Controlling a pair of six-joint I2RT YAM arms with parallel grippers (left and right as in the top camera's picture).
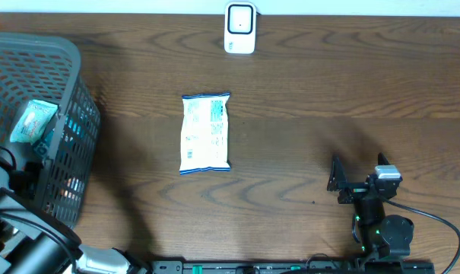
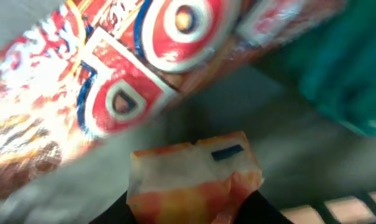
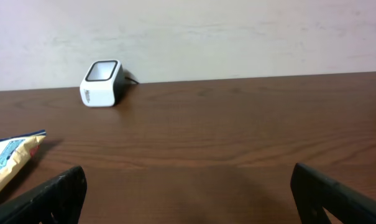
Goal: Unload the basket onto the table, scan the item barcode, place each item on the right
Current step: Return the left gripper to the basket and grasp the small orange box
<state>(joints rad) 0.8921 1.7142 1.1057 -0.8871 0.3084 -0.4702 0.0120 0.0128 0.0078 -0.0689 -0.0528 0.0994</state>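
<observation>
The task looks early. Nothing is in front of the scanner (image 1: 240,28), which stands alone at the far edge of the table (image 1: 328,91). No barcode faces it.

The left arm reaches down into the basket (image 1: 70,68) at the left. The left gripper (image 2: 191,214) has an orange packet (image 2: 194,171) right between its fingers. That view is blurred and the fingertips barely show at the bottom edge, so I cannot tell whether they clamp the packet or only bracket it. If this is the item, what is left is to secure it, lift it out, carry it across and turn its barcode to the scanner window.

The right gripper (image 1: 334,181) is held raised at the near right with its fingers wide apart and nothing in them. It is well apart from everything else.

A white bag (image 1: 206,133) lies flat mid-table between basket and scanner, touched by neither arm.

The overhead view gives the layout of basket, bag, scanner and both arms. It hides the left fingers and the orange packet, showing a teal packet (image 1: 33,122) and a darker blue one in the basket. The left wrist view alone shows the orange packet, with a red pack (image 2: 132,68) lying above it. The right wrist view shows the scanner's slanted window and 1 end of the bag.
</observation>
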